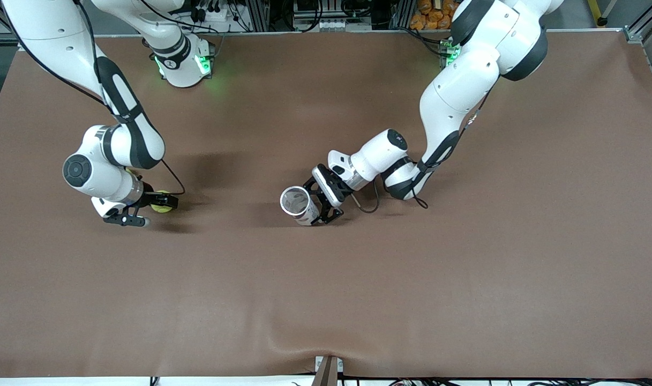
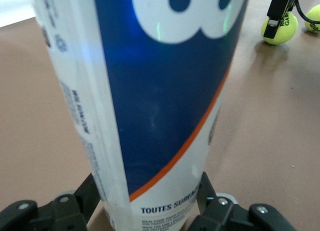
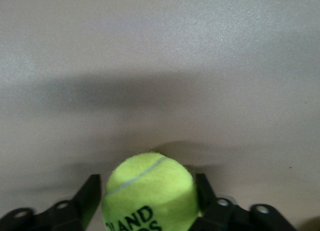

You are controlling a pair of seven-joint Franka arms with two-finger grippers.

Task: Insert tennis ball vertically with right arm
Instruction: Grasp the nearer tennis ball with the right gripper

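Brown matting covers the table (image 1: 358,300); cabling lines its far edge; upright tube (image 1: 297,205) at centre, clasped by the left gripper (image 1: 321,208); right gripper (image 1: 143,210) encloses the tennis ball (image 1: 160,206) near the right arm's end.

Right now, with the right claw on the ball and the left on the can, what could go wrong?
1. Right claw straddles the tennis ball low; it may roll out during closing.
2. A second ball lies beside it and could get bumped.
3. Left claw holds the ball can near its base; it could tilt.
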